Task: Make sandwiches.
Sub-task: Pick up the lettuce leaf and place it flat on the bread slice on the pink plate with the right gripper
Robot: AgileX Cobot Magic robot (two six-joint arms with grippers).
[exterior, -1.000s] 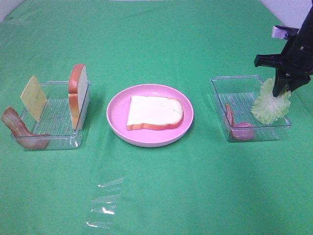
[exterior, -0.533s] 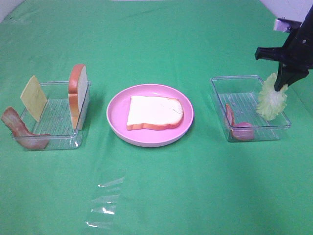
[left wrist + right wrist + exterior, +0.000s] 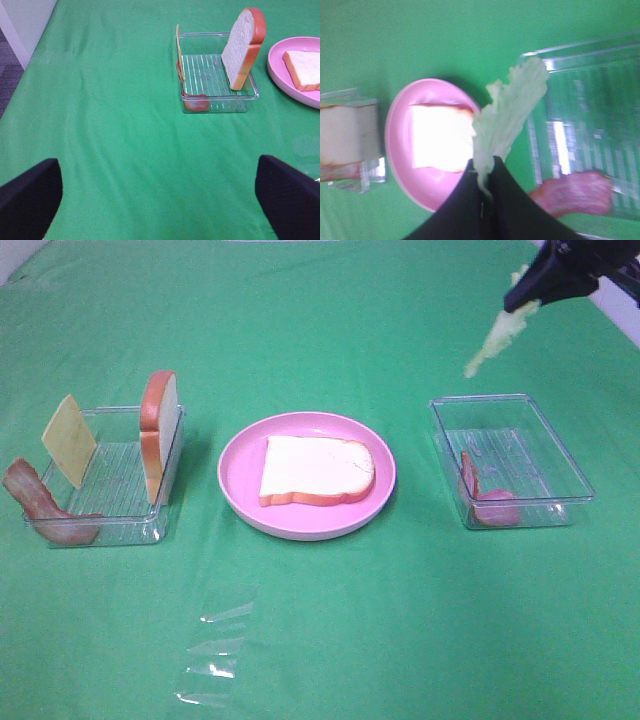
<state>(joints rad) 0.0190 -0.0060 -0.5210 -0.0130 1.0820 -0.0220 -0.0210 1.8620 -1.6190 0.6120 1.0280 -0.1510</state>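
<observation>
Lettuce, lately in right tray, now aloft in closed right pincer; left pincer agape, empty.

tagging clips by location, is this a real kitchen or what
Probably a robot lab tabletop, not a kitchen: everything sits on a plain green cloth, toy bacon lies in a clear tray, and the right end effector holds a lettuce leaf.

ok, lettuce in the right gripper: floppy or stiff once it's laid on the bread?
Probably fairly stiff: pinched at one end by the right gripper, the lettuce sticks out slanted rather than hanging limp. Likely light, since a thin edge grip holds it. Its ruffled outline may not lie flat on the bread slice.
</observation>
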